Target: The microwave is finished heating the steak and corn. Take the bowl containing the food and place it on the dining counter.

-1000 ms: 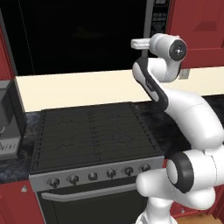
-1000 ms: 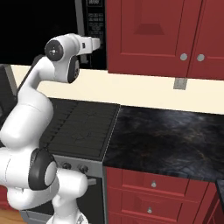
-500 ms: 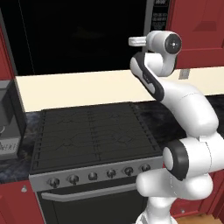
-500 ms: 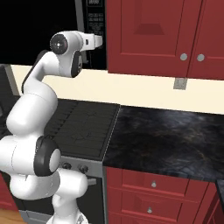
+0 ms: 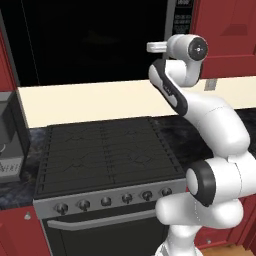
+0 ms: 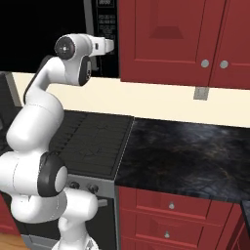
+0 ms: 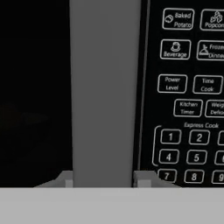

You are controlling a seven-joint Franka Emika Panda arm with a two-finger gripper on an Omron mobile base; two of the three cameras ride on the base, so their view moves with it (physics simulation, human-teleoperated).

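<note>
Right now your gripper (image 7: pixel 103 178) has its two tips closed on both sides of the grey door handle (image 7: pixel 105 87) of the microwave (image 5: pixel 95 40); the handle looks stiff, so hold it mid-height; the bowl is probably behind the dark door

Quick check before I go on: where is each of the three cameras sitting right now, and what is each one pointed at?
Left base view: behind-left of the arm, facing the stove and microwave; arm rises at right.
Right base view: behind-right, facing the stove, a black counter and red cabinets; arm at left.
Hand view: on the hand, close to the microwave's grey handle and button panel; fingers straddle the handle.
Both base views share arm, stove, microwave.
</note>
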